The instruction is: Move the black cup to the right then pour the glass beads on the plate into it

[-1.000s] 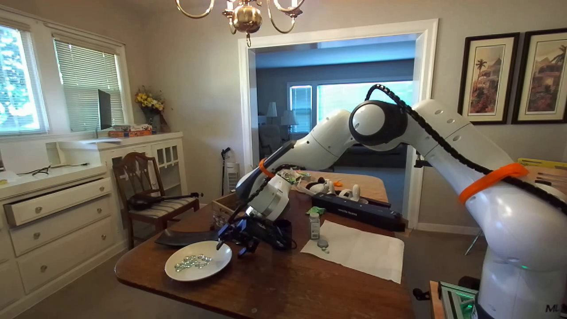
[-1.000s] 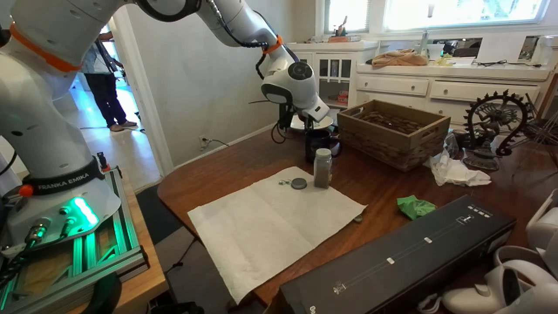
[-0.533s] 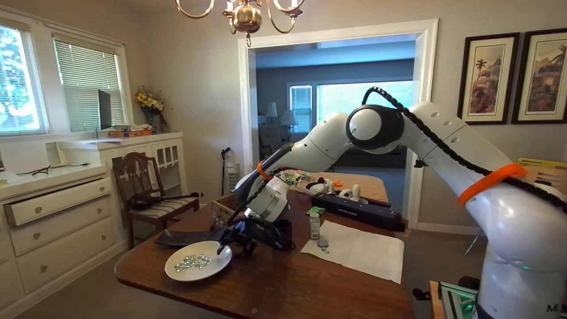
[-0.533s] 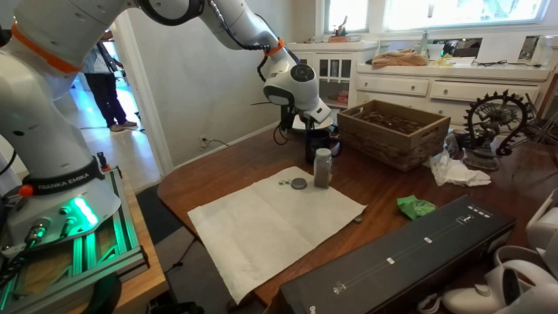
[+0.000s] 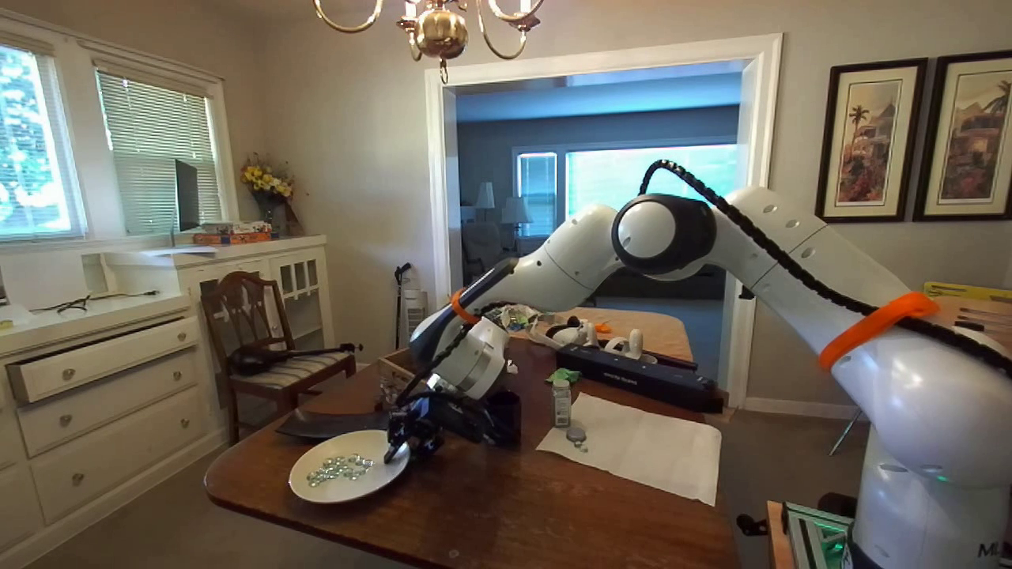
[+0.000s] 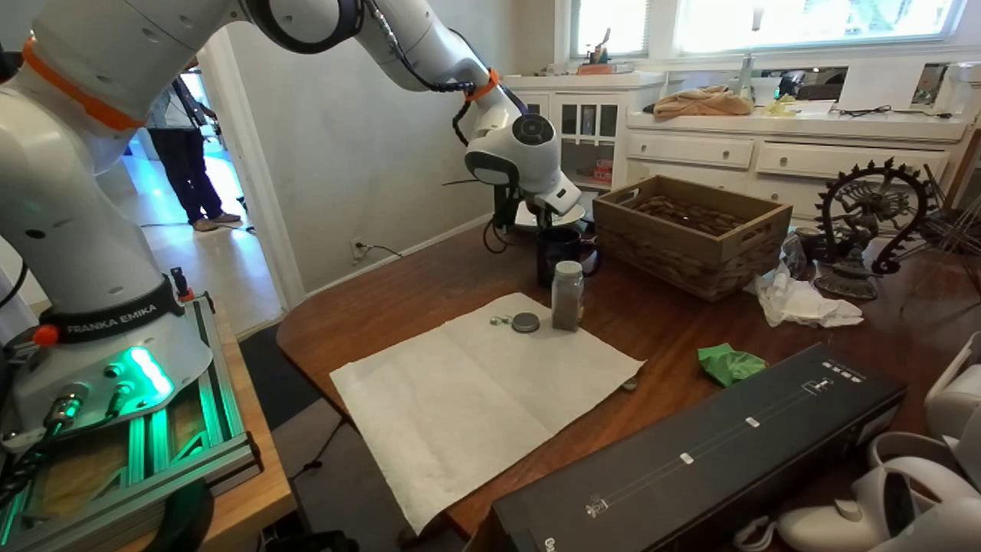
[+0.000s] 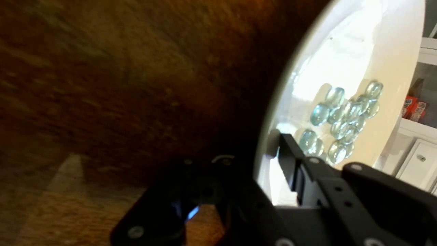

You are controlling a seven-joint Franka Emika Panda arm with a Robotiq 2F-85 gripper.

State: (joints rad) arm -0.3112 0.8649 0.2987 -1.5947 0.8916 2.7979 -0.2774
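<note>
The white plate [image 5: 332,449] lies near the table's far end in an exterior view, with several clear greenish glass beads [image 5: 341,468] in its middle. My gripper [image 5: 405,450] is at the plate's rim, on the side nearer the arm. In the wrist view the gripper [image 7: 266,153] is closing on that rim; one finger [image 7: 290,153] is inside the plate over the beads' edge, and the opposite one is outside, mostly lost in shadow. The black cup [image 6: 556,257] stands upright with its handle showing. My gripper partly covers the cup [image 5: 506,417] in an exterior view.
A woven basket [image 6: 682,245] stands beside the cup. A glass jar [image 6: 567,299] is in front of it, at the edge of a white sheet [image 6: 475,391]. A long black box [image 6: 705,452] and green crumpled paper [image 6: 730,363] lie nearby. A dark flat dish [image 5: 328,425] is behind the plate.
The gripper's jaws have come closer together at the plate's rim. My arm has lowered and shifted slightly, and the plate has slid a little away from the arm. The cup stays put.
</note>
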